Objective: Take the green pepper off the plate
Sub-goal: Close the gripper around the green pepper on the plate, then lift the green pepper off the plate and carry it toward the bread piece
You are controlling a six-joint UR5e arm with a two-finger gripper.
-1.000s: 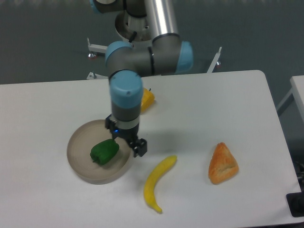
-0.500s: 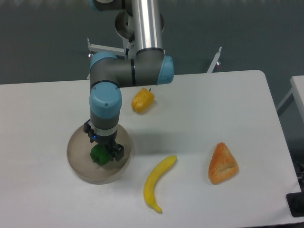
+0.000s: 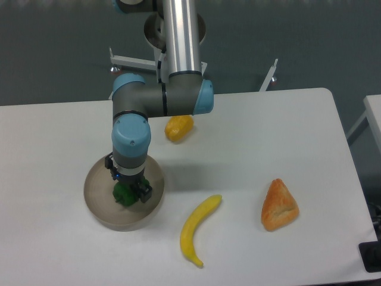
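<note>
The green pepper [image 3: 123, 193] lies directly under the hand [image 3: 127, 192], which stands straight down over it inside the plate [image 3: 98, 205]. The 2 fingers appear to straddle the pepper, 1 on each side, but whether they are pressing on it or still spread cannot be told from this view. A good part of the pepper's dark glossy green shows beneath the wrist; the rest is hidden, so no long axis can be read. The plate sits on the white tabletop [image 3: 250, 131].

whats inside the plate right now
The green pepper lies in the plate, with the gripper down over it. The arm covers part of the pepper, so contact and the plate's middle are hidden.
</note>
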